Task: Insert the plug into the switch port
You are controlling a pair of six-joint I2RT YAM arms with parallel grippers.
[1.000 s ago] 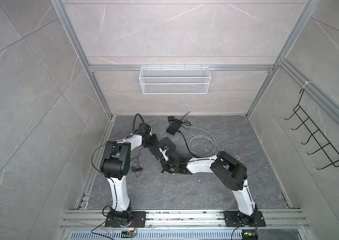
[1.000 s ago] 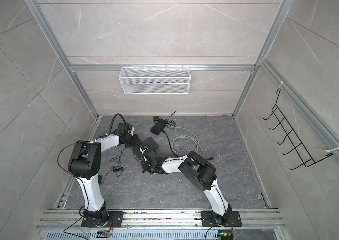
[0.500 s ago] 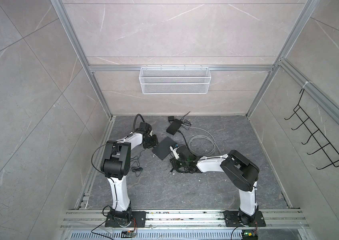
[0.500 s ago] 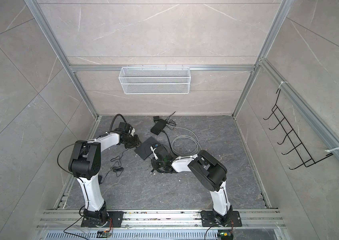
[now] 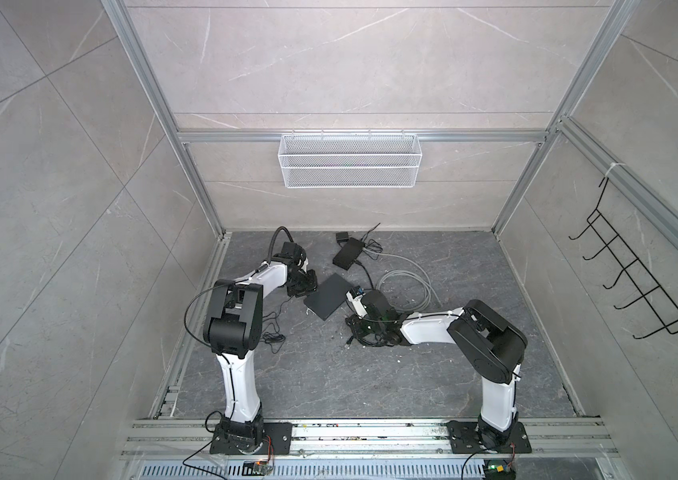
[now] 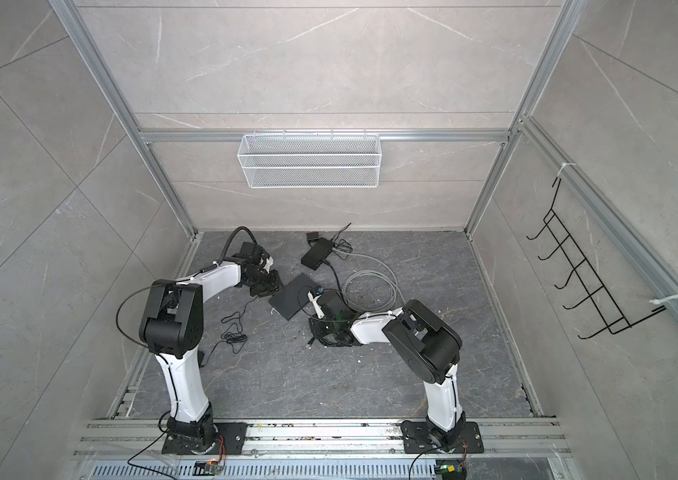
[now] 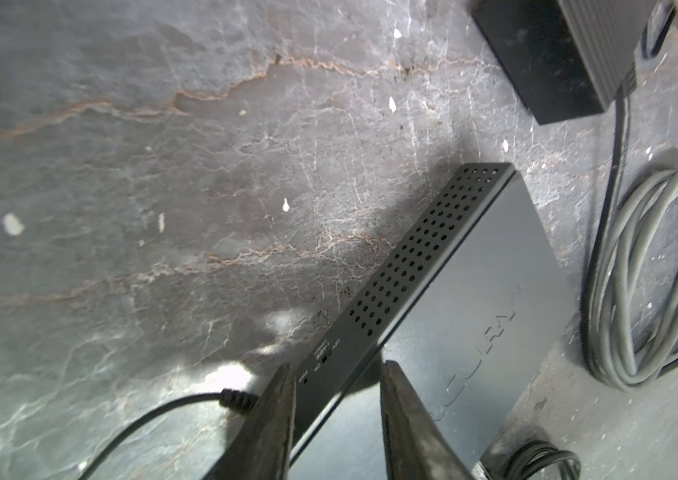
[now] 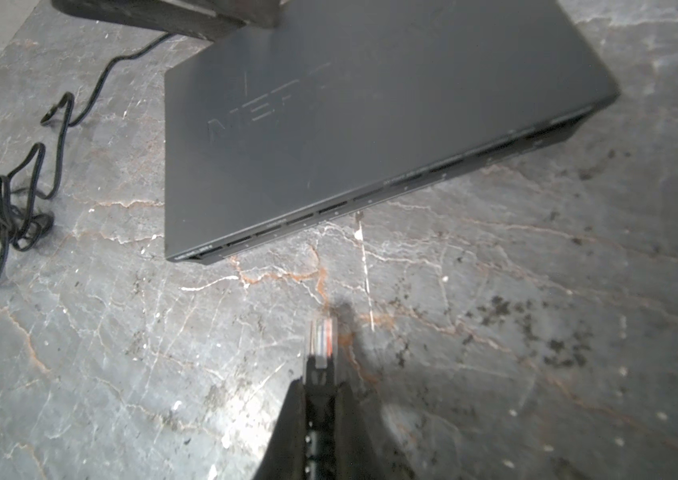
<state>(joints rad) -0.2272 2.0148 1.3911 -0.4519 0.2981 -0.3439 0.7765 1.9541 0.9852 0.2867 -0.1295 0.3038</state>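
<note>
The flat black switch (image 5: 329, 301) (image 6: 287, 305) lies on the floor. Its row of ports (image 8: 370, 195) faces my right gripper (image 8: 320, 388) (image 5: 356, 330), which is shut on the plug (image 8: 323, 340), a clear connector with a black boot. The plug points at the port row from a short way off, above bare floor. My left gripper (image 7: 335, 368) (image 5: 302, 293) is open at the switch's rear left corner. One finger (image 7: 275, 415) is beside the perforated rear face (image 7: 412, 257); the other finger (image 7: 408, 415) hangs over the top panel.
A thin black power cord (image 7: 163, 411) (image 5: 273, 332) runs to the switch's rear. A smaller black box (image 5: 347, 254) lies behind, a coiled grey cable (image 5: 406, 286) to the right. A wire basket (image 5: 350, 160) hangs on the back wall, a hook rack (image 5: 636, 282) on the right wall.
My right arm has swung rightward, off the switch's top, carrying the plug. My left jaws have spread wider at the switch's corner. The switch has stayed put.
</note>
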